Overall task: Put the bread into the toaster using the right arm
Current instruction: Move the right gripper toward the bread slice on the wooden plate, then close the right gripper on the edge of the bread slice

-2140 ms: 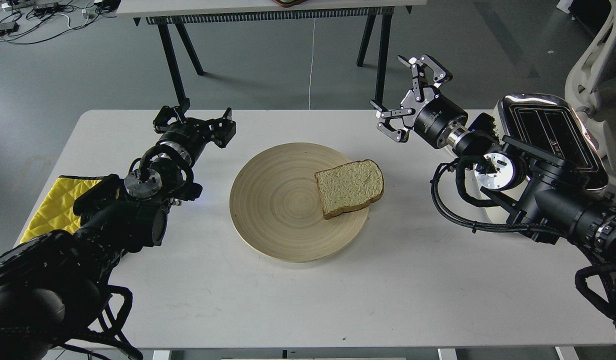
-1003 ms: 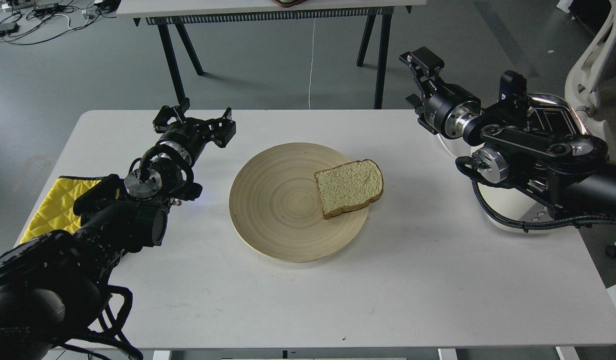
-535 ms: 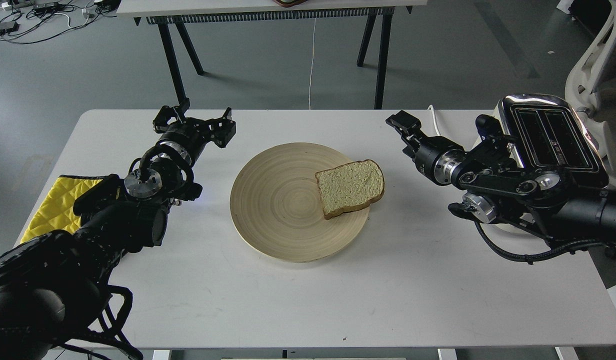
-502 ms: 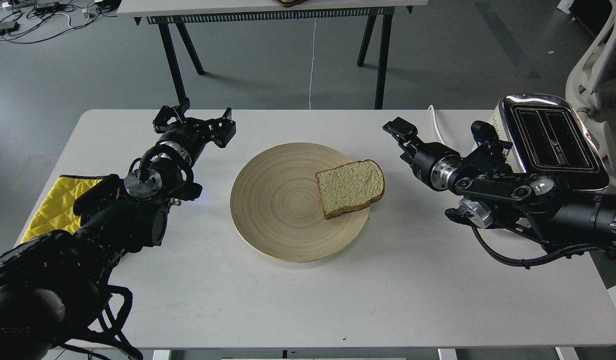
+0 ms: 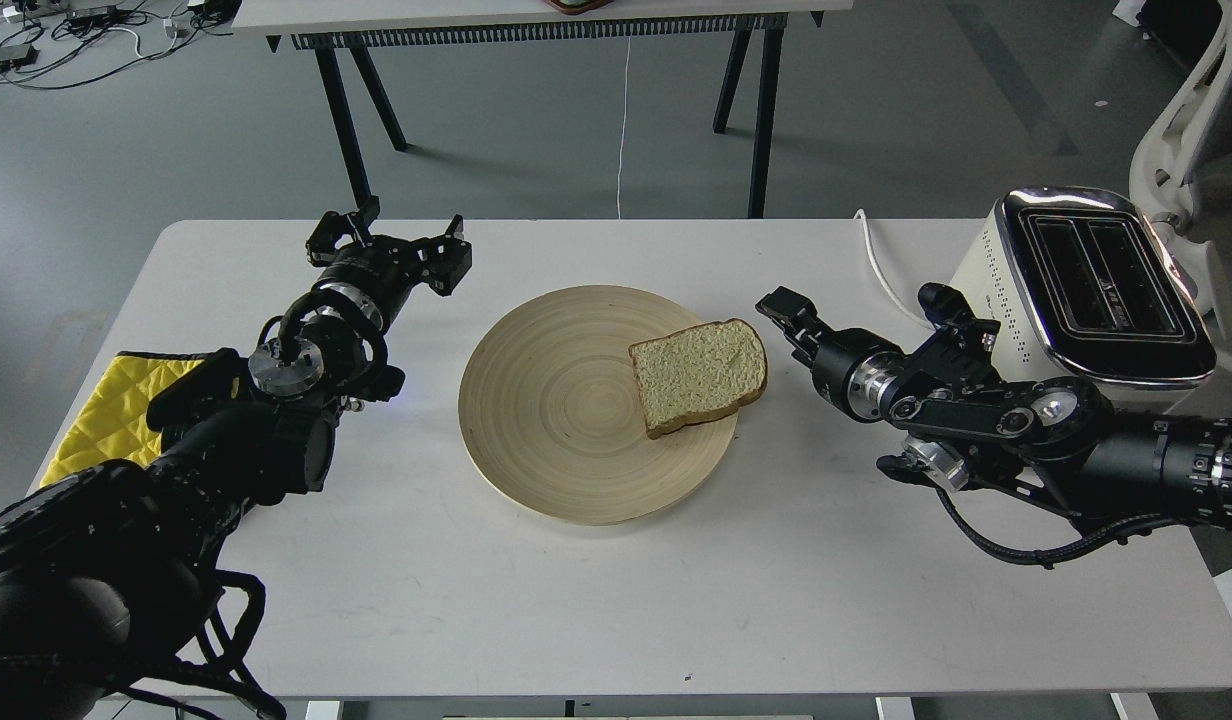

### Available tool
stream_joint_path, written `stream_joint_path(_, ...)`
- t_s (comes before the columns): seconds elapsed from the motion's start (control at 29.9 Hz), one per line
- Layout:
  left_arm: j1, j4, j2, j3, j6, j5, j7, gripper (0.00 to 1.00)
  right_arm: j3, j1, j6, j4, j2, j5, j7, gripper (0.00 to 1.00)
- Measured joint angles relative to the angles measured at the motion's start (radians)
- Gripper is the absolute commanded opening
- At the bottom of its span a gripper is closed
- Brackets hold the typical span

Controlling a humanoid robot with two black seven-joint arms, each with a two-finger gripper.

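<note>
The bread (image 5: 699, 375), a pale slice with a brown crust, lies flat on the right side of a round wooden plate (image 5: 546, 400) in the middle of the white table. The toaster (image 5: 1081, 285), cream-white with a chrome top and two dark empty slots, stands at the table's far right. My right gripper (image 5: 788, 312) is low over the table just right of the bread, a small gap from its crust; it is seen edge-on and dark, so its fingers cannot be told apart. My left gripper (image 5: 386, 238) is open and empty at the back left.
A yellow quilted cloth (image 5: 106, 410) lies at the table's left edge under my left arm. The toaster's white cord (image 5: 881, 270) runs over the back edge. A second table's black legs (image 5: 356, 110) stand behind. A white chair (image 5: 1186, 120) is at the far right.
My right arm has swung down from high beside the toaster and moved left, bringing its gripper low, close to the bread's right edge. The bread, plate and left arm have not moved.
</note>
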Motion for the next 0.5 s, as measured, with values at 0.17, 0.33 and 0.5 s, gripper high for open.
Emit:
stream_joint_path(0.17, 0.000, 0.000, 0.000, 0.000, 0.000, 0.000, 0.000, 1.00, 0.000, 0.000, -0.005, 0.000, 0.005, -0.001, 0.000, 0.77)
stream_joint_path(0.33, 0.000, 0.000, 0.000, 0.000, 0.000, 0.000, 0.000, 1.00, 0.001, 0.000, -0.010, 0.000, 0.014, -0.022, -0.005, 0.76)
stream_joint_path(0.5, 0.000, 0.000, 0.000, 0.000, 0.000, 0.000, 0.000, 1.00, 0.002, 0.000, -0.014, -0.003, 0.029, -0.049, -0.017, 0.74)
